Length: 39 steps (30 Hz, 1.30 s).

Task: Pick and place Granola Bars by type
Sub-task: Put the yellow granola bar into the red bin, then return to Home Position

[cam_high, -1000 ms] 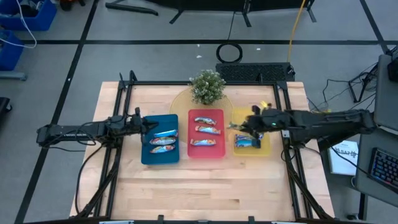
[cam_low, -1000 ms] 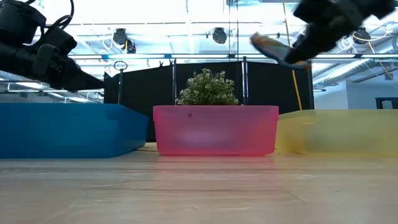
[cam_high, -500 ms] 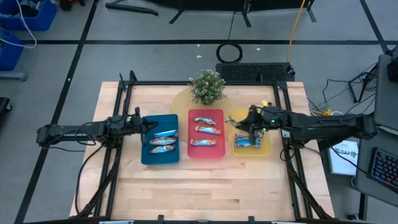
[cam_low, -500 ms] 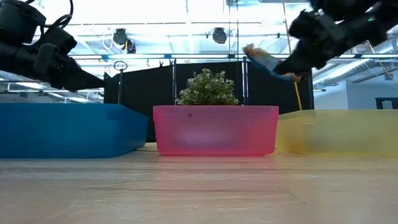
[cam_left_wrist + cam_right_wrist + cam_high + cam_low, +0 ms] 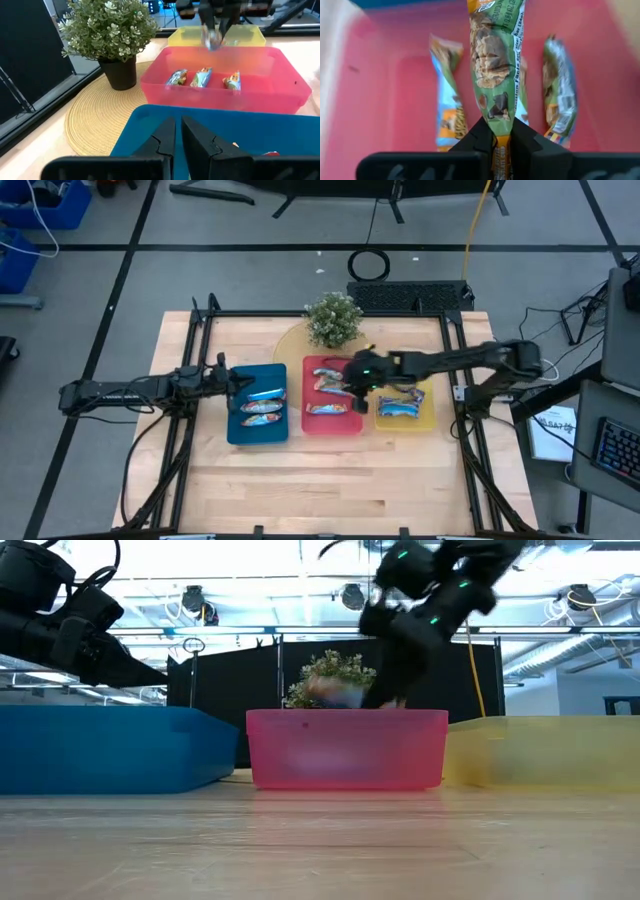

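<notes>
Foil-wrapped granola bar (image 5: 496, 65) — light, slippery, crushable — hangs from the right gripper (image 5: 496, 134), pinched at its crimped end above the red tray (image 5: 385, 100).

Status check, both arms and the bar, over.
Right gripper shut on granola bar, above red tray. Left gripper shut, empty, over blue tray. Nothing in the way.

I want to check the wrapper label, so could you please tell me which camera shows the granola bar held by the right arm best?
The right wrist view: the held granola bar fills the frame, clamped in the right pincer above the red tray. The left wrist and low views show it blurred; in the high view the arm hides it.
</notes>
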Each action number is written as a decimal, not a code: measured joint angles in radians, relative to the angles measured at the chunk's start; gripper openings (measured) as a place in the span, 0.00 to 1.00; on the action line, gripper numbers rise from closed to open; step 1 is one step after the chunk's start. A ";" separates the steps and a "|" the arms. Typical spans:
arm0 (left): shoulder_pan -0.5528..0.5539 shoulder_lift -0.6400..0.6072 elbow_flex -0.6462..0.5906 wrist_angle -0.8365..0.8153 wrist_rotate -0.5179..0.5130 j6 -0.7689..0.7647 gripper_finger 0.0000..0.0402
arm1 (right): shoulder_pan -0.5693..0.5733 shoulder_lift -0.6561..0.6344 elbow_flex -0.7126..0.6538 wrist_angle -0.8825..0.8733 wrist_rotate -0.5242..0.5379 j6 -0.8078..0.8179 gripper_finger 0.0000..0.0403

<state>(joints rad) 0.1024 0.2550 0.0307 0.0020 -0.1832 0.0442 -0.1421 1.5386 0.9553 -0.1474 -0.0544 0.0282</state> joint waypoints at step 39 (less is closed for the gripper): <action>-0.025 -0.002 -0.004 0.034 0.113 -0.002 0.01 | 0.010 -0.360 -0.236 0.136 -0.109 -0.183 0.14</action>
<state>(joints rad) 0.0770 0.2530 0.0269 0.0364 -0.0705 0.0420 -0.1318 1.1791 0.7196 -0.0118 -0.1637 -0.1544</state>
